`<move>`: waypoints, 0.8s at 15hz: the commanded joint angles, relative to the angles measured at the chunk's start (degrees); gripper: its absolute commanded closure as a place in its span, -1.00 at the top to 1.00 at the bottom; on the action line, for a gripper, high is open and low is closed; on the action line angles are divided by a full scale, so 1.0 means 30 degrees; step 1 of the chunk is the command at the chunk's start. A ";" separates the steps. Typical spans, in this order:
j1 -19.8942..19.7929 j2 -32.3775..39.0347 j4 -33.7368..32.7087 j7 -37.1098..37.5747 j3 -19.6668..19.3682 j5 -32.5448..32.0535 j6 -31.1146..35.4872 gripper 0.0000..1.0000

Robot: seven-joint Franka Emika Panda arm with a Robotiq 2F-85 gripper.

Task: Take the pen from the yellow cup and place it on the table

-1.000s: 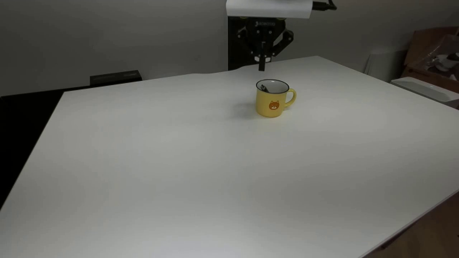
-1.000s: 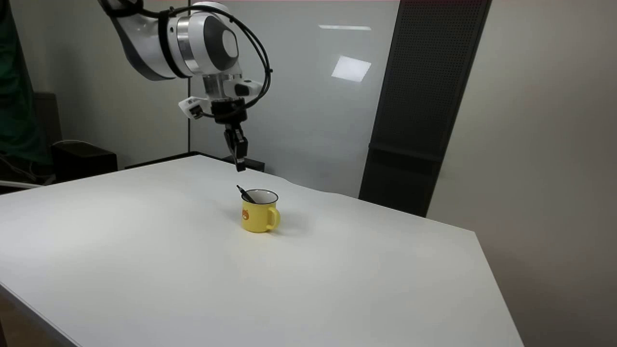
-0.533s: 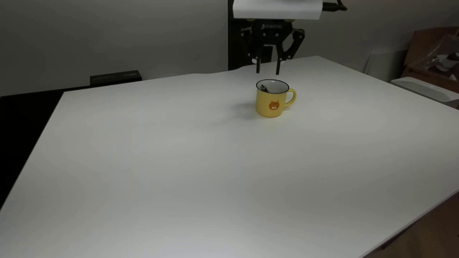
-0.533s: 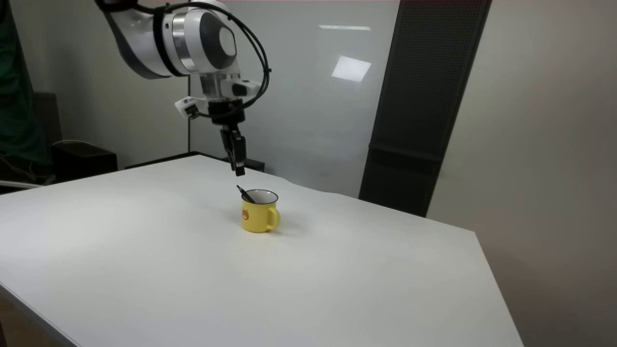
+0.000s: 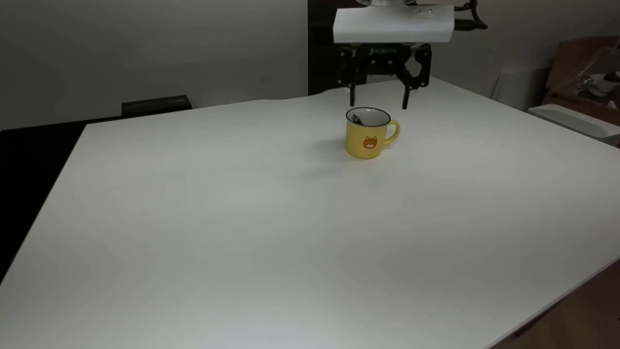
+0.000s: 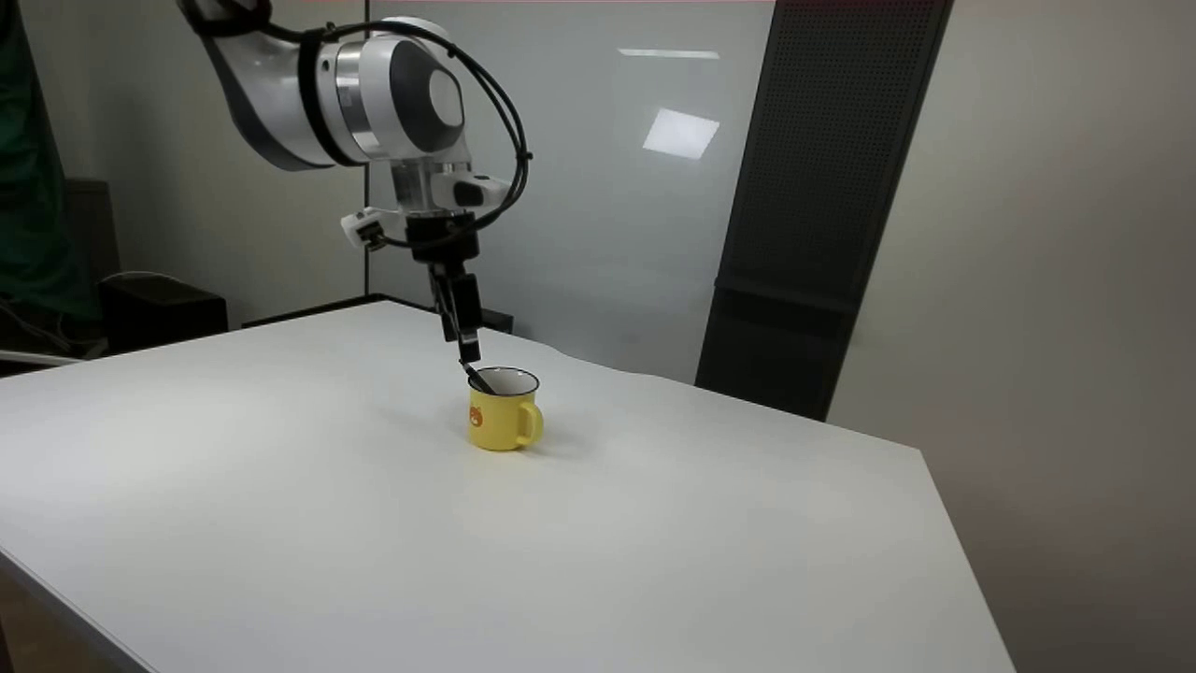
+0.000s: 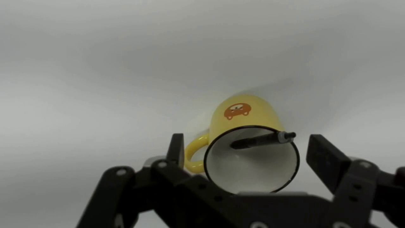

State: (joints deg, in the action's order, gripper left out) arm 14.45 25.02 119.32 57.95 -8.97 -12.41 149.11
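Glossy yellow, enamel-looking, the mug (image 5: 366, 137) stands upright on the smooth white table (image 5: 218, 218) in an exterior view, with a dark rim, a looped handle (image 5: 398, 130) and an orange animal face (image 5: 370, 142) on its rounded wall. Above it hangs the black Robotiq gripper (image 5: 379, 105), its two slim, flat fingers (image 5: 352, 96) spread well apart and holding nothing.

In an exterior view, I see the dark pen (image 6: 480, 379) leaning inside the mug, its end poking past the rim; a fingertip lies right by that end in my line of sight, and I can't tell whether they touch.

In the wrist view, the pen shows a slim round barrel and a greyish collar (image 7: 281, 137). It slants across the pale interior and overhangs the rim on the side away from the handle, nearer one finger than the other. I'd guess it is light, stiff and sturdy, but smooth enough to roll in a shallow pinch. The exposed stretch above the rim seems the place to take hold, the fingers straddling the pen rather than the whole mug.
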 commanded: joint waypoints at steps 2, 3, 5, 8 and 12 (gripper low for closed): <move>-0.0097 0.0010 0.0009 0.0357 -0.0047 -0.0058 -0.0080 1.00; -0.0123 0.0158 -0.0105 0.0327 -0.0030 -0.0026 -0.0101 1.00; -0.0155 0.0406 -0.0297 0.0266 -0.0002 0.0023 -0.0156 1.00; -0.0127 0.0817 -0.0665 0.0191 0.0029 0.0058 -0.0259 1.00; -0.0059 0.1368 -0.1266 0.0139 0.0006 0.0079 -0.0363 1.00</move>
State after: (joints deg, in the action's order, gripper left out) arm 14.27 27.58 118.10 57.93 -9.00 -12.40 149.09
